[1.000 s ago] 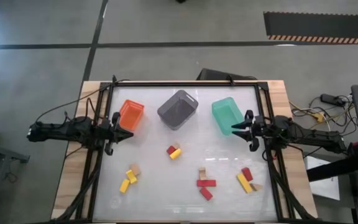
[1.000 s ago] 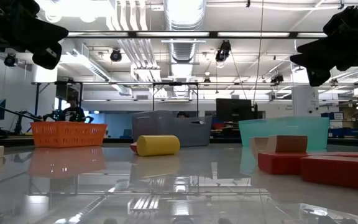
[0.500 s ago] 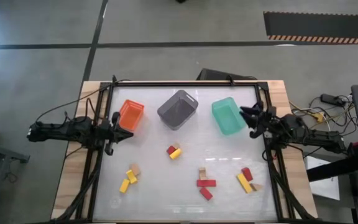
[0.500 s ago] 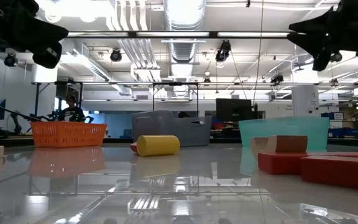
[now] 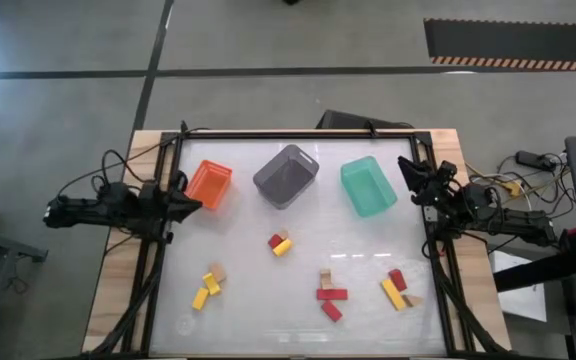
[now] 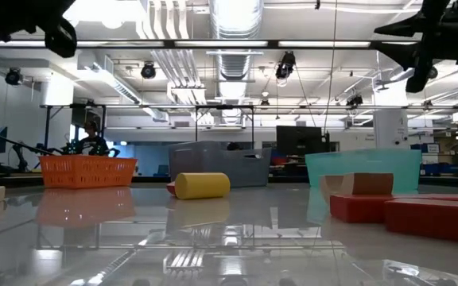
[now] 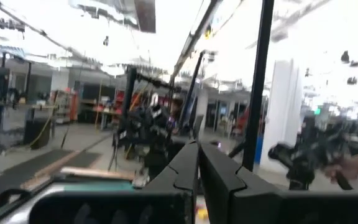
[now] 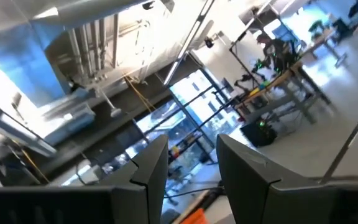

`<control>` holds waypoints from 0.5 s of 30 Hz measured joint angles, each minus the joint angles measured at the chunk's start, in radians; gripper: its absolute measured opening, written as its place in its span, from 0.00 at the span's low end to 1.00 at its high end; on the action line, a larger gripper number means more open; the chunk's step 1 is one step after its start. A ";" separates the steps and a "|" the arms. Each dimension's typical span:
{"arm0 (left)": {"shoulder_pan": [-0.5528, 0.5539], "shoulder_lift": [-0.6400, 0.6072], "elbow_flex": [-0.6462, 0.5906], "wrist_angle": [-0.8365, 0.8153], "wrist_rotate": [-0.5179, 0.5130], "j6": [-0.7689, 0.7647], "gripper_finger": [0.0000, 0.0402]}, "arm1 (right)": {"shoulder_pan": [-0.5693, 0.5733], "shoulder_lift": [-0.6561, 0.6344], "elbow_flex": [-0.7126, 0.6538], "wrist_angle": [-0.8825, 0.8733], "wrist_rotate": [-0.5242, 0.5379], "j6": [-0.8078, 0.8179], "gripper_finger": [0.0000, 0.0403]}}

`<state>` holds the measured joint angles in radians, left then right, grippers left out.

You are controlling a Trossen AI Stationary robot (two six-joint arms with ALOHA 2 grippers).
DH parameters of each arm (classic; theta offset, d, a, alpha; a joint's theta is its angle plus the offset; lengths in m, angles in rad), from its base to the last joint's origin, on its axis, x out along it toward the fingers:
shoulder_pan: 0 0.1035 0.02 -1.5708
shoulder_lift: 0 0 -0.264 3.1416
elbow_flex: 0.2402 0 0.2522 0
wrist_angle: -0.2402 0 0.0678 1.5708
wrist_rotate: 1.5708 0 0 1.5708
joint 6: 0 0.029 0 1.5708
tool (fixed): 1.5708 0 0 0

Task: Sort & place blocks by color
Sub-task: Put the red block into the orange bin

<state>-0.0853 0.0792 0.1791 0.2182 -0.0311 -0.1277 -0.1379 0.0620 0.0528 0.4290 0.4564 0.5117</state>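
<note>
Left pincer (image 5: 190, 205): I see it at the 9 o'clock edge of the counter (image 5: 298, 310), tip just beside the orange bin (image 5: 211, 184); its wrist view shows the two fingers (image 7: 185, 168) pressed together, nothing between them.

Right pincer (image 5: 409, 172): up at roughly 2 o'clock, near the green bin (image 5: 367, 186), raised and tilted upward (its wrist camera looks at the ceiling). Its fingers (image 8: 151, 165) stand narrowly apart and hold nothing.

Bins: orange at about 10 o'clock, grey bin (image 5: 286, 175) at 12, green toward 1 to 2 o'clock, in a row along the far side. From above I make out no block inside any of them.

Blocks, centre: a red block (image 5: 275, 241) touching a yellow block (image 5: 283, 246), just below the grey bin.

Blocks, 7 o'clock: a tan block (image 5: 217, 271), with two yellow blocks (image 5: 206, 290) next to it in a loose diagonal.

Blocks, 6 o'clock: a small tan block (image 5: 324, 277) above a red bar (image 5: 332, 294), and another red block (image 5: 332, 311) just below that.

Blocks, 4 o'clock: a red block (image 5: 397, 279) beside a yellow bar (image 5: 393, 294), with a tan piece (image 5: 411, 300) at its end.

Low view: a yellow block (image 6: 202, 185) sits mid-counter; red blocks (image 6: 404, 211) lie close to the lens.
</note>
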 joint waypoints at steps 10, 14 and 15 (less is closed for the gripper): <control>0.000 0.003 0.000 0.246 -0.001 -0.023 0.00 | 0.000 0.080 0.086 -0.023 0.015 0.073 0.32; 0.000 0.005 0.000 0.348 -0.001 -0.022 0.00 | 0.000 0.150 0.180 -0.138 0.014 0.148 0.32; 0.000 0.005 0.000 0.361 -0.001 -0.022 0.00 | 0.000 0.169 0.211 -0.187 0.010 0.170 0.32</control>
<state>-0.0853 0.0841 0.1791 0.5792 -0.0320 -0.1501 -0.1379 0.2312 0.2633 0.2420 0.4662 0.6818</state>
